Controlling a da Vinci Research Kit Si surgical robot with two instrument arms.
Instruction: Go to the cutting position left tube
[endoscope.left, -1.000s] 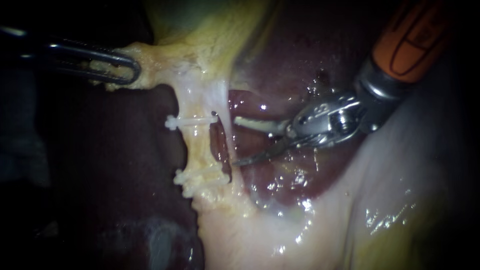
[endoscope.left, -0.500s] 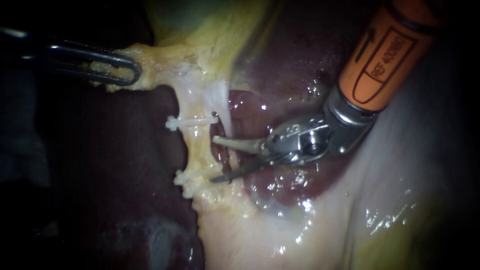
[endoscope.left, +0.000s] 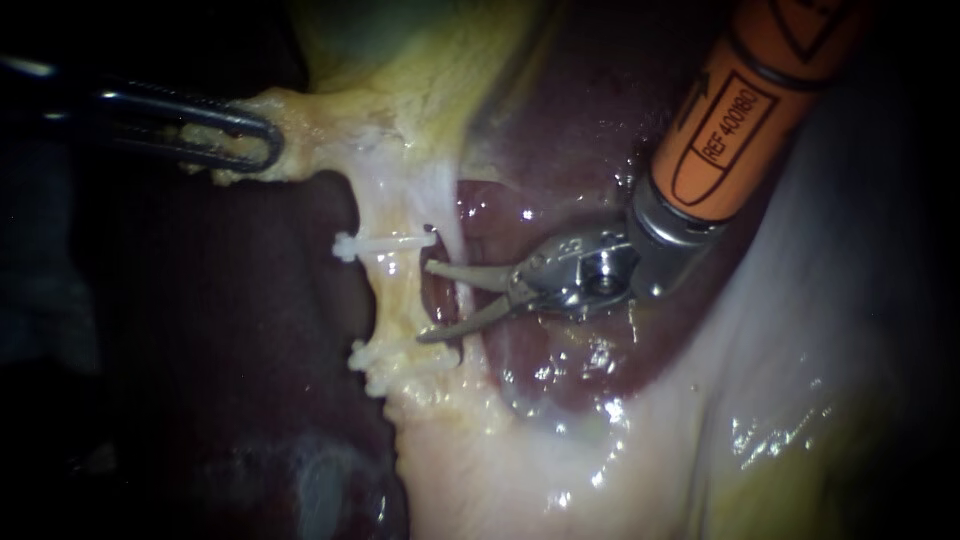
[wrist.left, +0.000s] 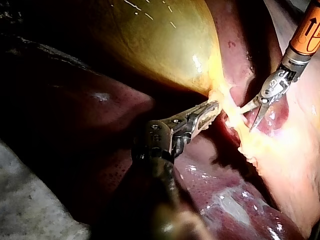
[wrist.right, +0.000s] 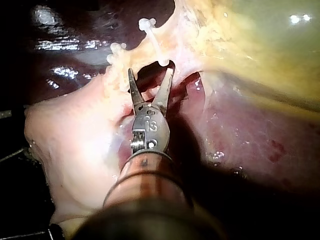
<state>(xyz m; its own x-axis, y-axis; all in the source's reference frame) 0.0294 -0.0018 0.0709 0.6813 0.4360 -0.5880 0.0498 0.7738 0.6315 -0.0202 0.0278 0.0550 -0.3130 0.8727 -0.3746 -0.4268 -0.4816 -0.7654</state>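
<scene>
A pale yellow tube (endoscope.left: 400, 295) runs down from the gallbladder (endoscope.left: 420, 60), the left one of two. It carries an upper white clip (endoscope.left: 385, 243) and a lower white clip (endoscope.left: 400, 355). A dark red tube (endoscope.left: 440, 290) lies just to its right. My right instrument (endoscope.left: 425, 302), on an orange shaft, has its blades open; their tips reach the yellow tube's right edge between the clips, straddling the red tube. In the right wrist view the open blades (wrist.right: 150, 72) point at the strand between the clips. My left instrument (endoscope.left: 235, 140) is shut on yellow tissue beside the gallbladder, holding it to the left (wrist.left: 207, 112).
Dark liver (endoscope.left: 250, 350) lies left of the tubes and behind them. Pale, wet tissue (endoscope.left: 620, 440) spreads below and to the right. The gallbladder (wrist.left: 160, 40) bulges beyond the left instrument's jaws.
My right instrument has moved left, its open blades going from beside the red tube to the yellow tube between the clips. The left instrument has held still.
</scene>
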